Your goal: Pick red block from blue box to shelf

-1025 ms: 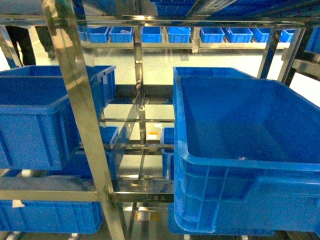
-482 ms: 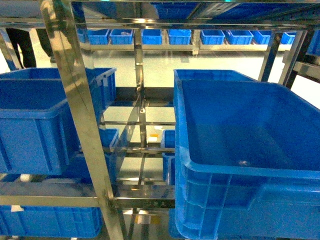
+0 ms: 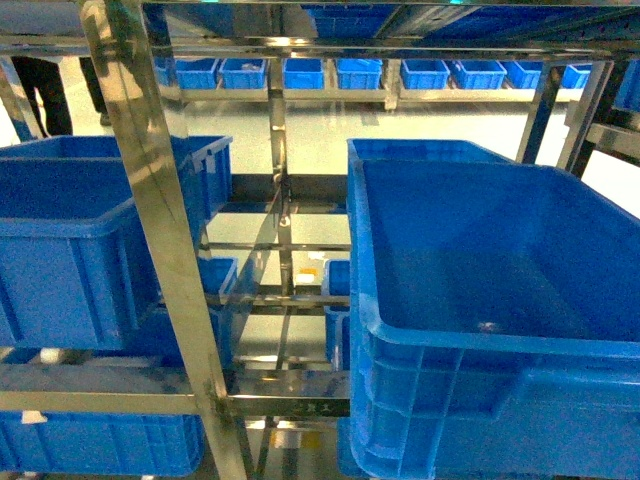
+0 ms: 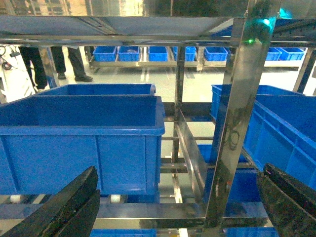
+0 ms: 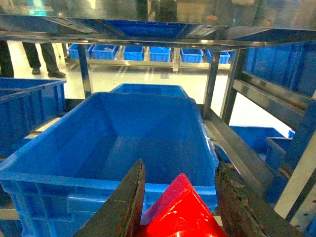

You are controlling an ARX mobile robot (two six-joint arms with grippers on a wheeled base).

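Note:
The red block (image 5: 180, 210) is glossy and sits tilted between the two dark fingers of my right gripper (image 5: 180, 168), which is shut on it. It hangs just in front of the rim of a large dark blue crate (image 5: 148, 123) on the shelf (image 5: 212, 84). In the head view the steel shelf (image 3: 140, 150) fills the frame and neither gripper shows. My left gripper (image 4: 180, 170) is open wide, with its fingers (image 4: 74, 207) at the frame's lower corners, facing a shelf upright (image 4: 242, 98). Blue boxes are in view.
Dark blue ribbed crates stand on the tiers: a large one at the right (image 3: 480, 250) and another at the left (image 3: 70, 220). More crates line a far rack (image 3: 300, 70). People's legs (image 4: 69, 64) stand at the back left.
The shelf and crates sit slightly lower in the head view than a second ago. Almost nothing has shifted over the last half second.

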